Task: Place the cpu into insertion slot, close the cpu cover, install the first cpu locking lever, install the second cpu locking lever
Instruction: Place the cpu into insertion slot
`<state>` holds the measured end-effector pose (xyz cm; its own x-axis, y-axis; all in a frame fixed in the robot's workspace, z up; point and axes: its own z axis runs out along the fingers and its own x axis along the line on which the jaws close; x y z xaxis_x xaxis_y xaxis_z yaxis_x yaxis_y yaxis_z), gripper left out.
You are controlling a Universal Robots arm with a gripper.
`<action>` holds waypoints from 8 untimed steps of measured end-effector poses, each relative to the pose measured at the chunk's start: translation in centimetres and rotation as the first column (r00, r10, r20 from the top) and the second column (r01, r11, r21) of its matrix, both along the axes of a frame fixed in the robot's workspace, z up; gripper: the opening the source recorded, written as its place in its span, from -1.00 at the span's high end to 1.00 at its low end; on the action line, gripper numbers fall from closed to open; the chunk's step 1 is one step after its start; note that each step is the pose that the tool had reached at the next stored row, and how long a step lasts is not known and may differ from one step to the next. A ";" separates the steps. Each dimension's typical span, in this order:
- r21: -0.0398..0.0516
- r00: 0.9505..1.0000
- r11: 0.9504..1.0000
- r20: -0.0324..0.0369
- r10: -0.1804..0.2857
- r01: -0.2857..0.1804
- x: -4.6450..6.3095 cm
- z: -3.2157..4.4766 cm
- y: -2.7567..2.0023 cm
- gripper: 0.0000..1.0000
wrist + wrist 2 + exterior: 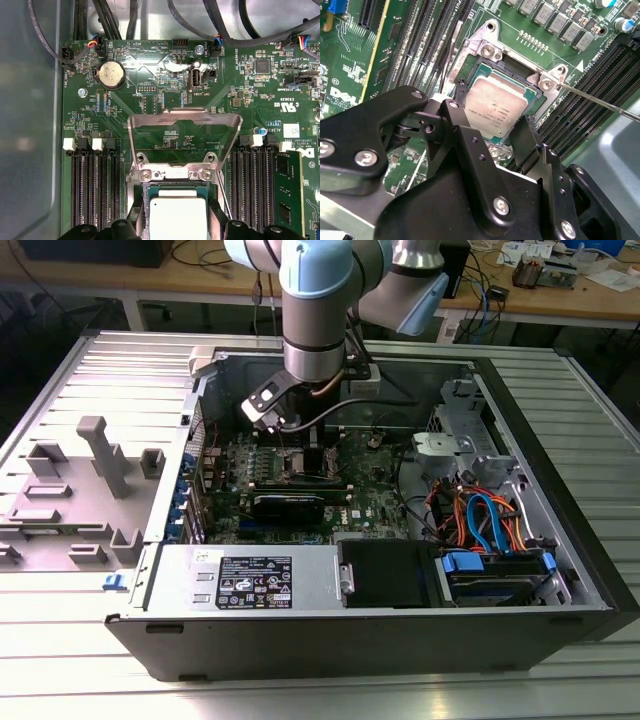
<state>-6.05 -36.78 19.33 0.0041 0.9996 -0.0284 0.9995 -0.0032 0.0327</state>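
Both wrist views: end effector point(488, 120) spread astride cpu point(495, 105); first wrist view adds raised cpu cover point(185, 115).

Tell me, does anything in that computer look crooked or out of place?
Nothing looks damaged. The cpu cover stands flipped open off the insertion slot, where the cpu lies flat and square, uncovered.
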 end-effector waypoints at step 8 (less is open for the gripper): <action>-0.002 1.000 1.000 -0.001 -0.001 0.001 0.0 -0.08 -0.02 -0.22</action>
